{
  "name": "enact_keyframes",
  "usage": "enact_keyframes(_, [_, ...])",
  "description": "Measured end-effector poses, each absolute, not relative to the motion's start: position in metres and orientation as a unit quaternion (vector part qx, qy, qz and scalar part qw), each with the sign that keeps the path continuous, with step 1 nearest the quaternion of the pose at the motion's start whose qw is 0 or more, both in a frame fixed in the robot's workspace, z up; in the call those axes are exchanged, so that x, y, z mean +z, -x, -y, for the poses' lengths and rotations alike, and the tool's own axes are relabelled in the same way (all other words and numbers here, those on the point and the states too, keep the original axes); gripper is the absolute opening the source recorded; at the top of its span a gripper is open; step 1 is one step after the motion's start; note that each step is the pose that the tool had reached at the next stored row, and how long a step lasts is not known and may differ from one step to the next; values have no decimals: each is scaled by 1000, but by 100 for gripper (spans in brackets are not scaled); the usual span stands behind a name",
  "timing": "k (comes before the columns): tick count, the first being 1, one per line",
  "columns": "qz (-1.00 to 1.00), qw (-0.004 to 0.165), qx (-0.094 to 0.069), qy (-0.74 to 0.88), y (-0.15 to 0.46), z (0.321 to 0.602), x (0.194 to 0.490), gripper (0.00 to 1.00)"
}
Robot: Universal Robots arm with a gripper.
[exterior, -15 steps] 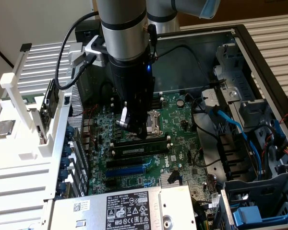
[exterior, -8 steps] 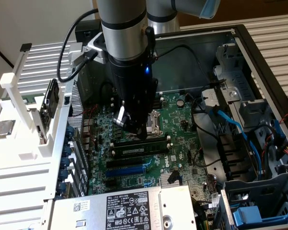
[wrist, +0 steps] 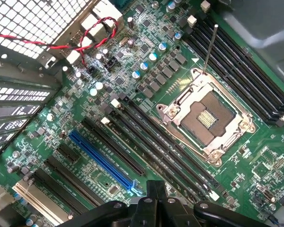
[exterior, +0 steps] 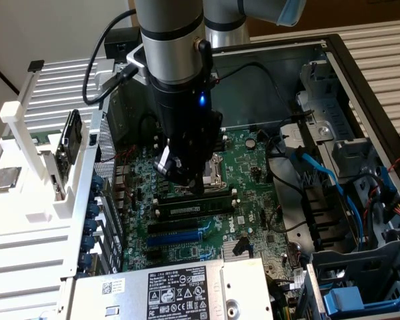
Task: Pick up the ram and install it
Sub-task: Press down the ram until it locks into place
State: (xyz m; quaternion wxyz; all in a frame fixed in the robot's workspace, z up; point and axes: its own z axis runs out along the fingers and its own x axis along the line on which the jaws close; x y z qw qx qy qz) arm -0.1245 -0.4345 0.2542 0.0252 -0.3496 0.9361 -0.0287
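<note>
Pincer [exterior: 187,179] hangs clenched over the motherboard [exterior: 250,175], empty; the ram [exterior: 195,208] sits in a slot just at its 6 o'clock.

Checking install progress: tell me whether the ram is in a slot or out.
In. The ram lies lengthwise in a black memory slot on the motherboard, just below the gripper.

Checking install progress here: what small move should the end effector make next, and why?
Probably ease straight down. The shut end effector hangs just above the ram, which stands in a black memory slot; whether it is latched is unclear, so a gentle press seems sensible.
</note>
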Motion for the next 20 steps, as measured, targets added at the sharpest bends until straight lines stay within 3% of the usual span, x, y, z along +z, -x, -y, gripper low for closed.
enact_keyframes(20, [-976, 21, -30, 215, 124, 434, 253, 10])
